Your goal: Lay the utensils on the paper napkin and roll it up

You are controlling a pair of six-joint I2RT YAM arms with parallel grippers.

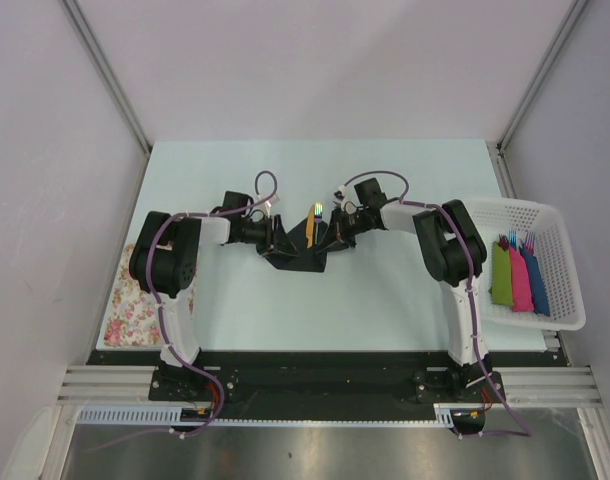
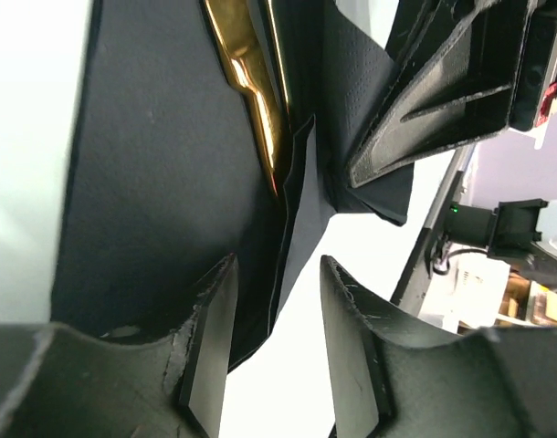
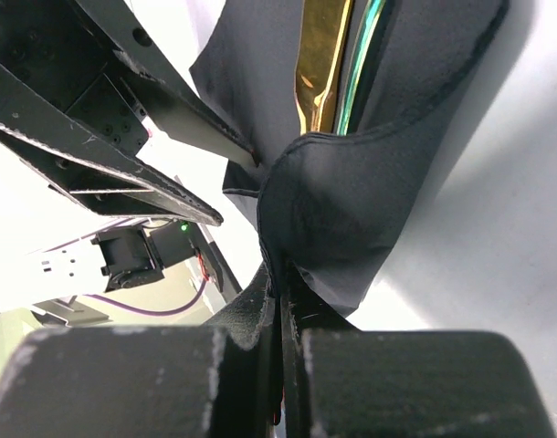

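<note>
Near edge: both arm bases, side by side.
- Left of the left arm: floral cloth [image 1: 125,305], flat, overhanging the bench [image 1: 315,170] corner.
- Right edge: white basket [image 1: 555,215] holding green, pink and blue bundles [image 1: 518,275], fork tips up.

Mid-bench: both arms reach inward and meet at the black napkin [image 1: 295,258], well apart from cloth and basket.
- Left end effector [image 1: 275,238]: fingers [image 2: 210,319] apart, at the napkin's left side. Left wrist view shows a loose napkin edge running up between them, unpinched.
- Right end effector [image 1: 335,232]: fingers pressed together on a fold of napkin. The pinched edge is lifted and curls over toward the middle.
- Utensils [image 1: 311,226]: yellow-orange and silver, lying lengthwise on the napkin between the two end effectors. The raised fold covers them partly, far ends poking past the napkin. Count unclear.
</note>
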